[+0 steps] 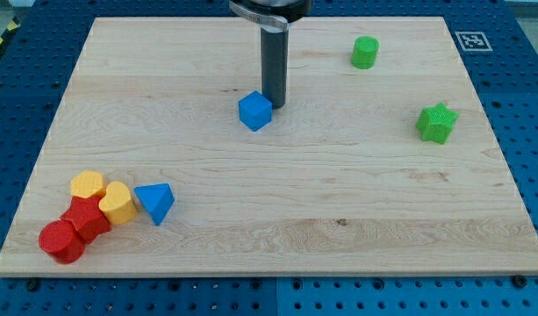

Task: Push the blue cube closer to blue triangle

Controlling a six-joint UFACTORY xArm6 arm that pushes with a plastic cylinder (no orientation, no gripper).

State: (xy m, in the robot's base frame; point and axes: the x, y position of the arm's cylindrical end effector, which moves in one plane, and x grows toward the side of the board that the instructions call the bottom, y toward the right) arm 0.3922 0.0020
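Observation:
The blue cube (255, 111) sits on the wooden board (269, 175) a little above the middle, turned at an angle. My tip (274, 107) touches the cube's right upper side. The blue triangle (155, 202) lies at the lower left, far from the cube, beside a cluster of yellow and red blocks.
Two yellow blocks (87, 185) (118, 202) and two red blocks (84, 219) (60, 242) are bunched at the lower left, touching the blue triangle. A green cylinder (365, 53) stands at the upper right. A green star (436, 122) lies near the right edge.

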